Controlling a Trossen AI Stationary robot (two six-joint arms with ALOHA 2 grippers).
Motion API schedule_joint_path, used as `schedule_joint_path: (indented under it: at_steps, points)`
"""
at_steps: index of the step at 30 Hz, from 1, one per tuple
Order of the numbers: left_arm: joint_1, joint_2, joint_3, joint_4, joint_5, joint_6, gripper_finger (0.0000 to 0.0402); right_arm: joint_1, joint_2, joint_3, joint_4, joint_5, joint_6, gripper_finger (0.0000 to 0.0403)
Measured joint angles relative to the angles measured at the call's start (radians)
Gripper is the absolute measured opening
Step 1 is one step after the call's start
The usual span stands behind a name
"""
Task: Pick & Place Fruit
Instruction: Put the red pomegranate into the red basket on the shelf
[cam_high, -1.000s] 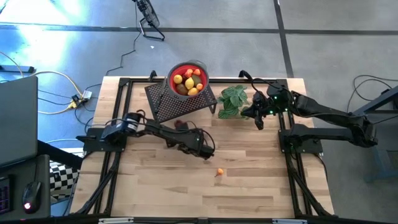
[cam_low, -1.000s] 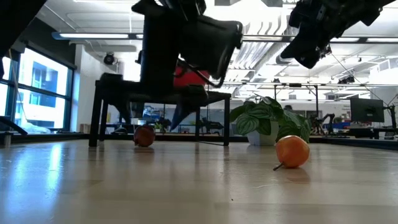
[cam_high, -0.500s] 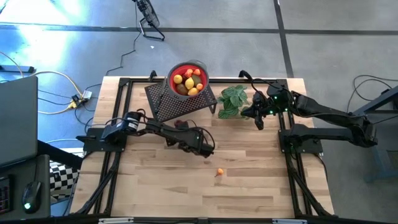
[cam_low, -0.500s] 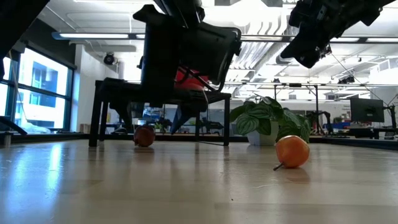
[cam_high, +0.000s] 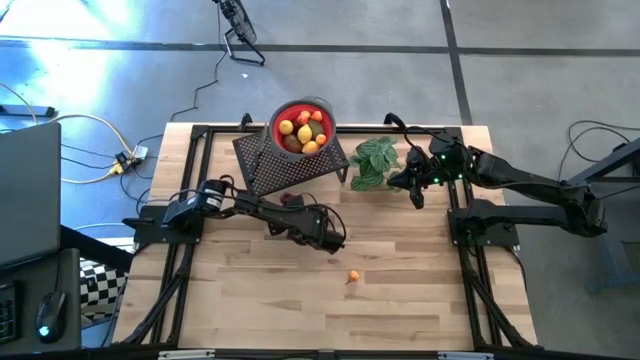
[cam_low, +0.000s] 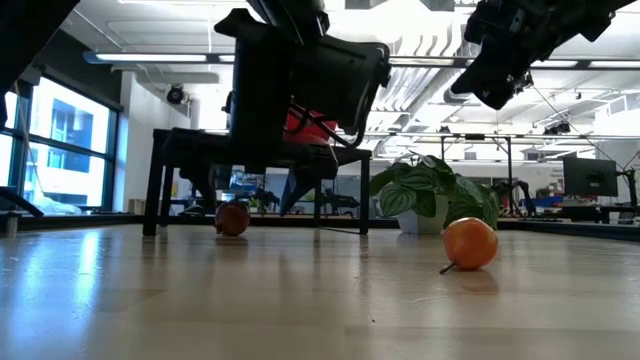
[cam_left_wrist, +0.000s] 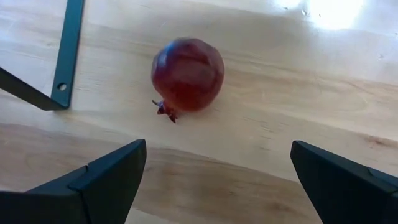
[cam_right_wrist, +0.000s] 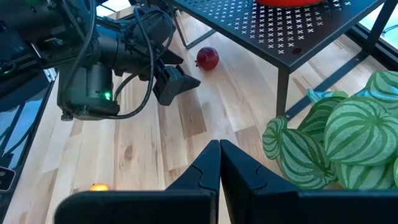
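A dark red fruit (cam_left_wrist: 188, 74) lies on the wooden table (cam_high: 400, 300), just in front of my open left gripper (cam_left_wrist: 214, 186) and apart from it. The gripper (cam_high: 300, 212) hangs above the table, slanting down, with nothing between its fingers. The same fruit (cam_high: 290, 199) sits next to a leg of the black mesh stand (cam_high: 290, 165). A small orange fruit (cam_high: 352, 278) lies by itself nearer the table's front. On the stand, a red bowl (cam_high: 302, 108) holds several yellow, orange and red fruits. My right gripper (cam_right_wrist: 219, 162) waits, shut, at the far right.
A green leafy plant (cam_high: 375, 162) stands to the right of the stand, close under my right gripper (cam_high: 415, 190). The stand's thin black foot (cam_left_wrist: 62, 93) rests on the table beside the red fruit. Bare wood stretches around the orange fruit (cam_low: 470, 243).
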Motion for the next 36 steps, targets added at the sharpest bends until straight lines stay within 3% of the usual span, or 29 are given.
schedule_joint_path:
  at_steps: [36]
  points:
    - [0.047, 0.000, -0.001, -0.068, -0.008, 0.056, 0.0390, 0.000, 0.000, 0.000, 0.000, -0.001, 0.000, 0.0002]
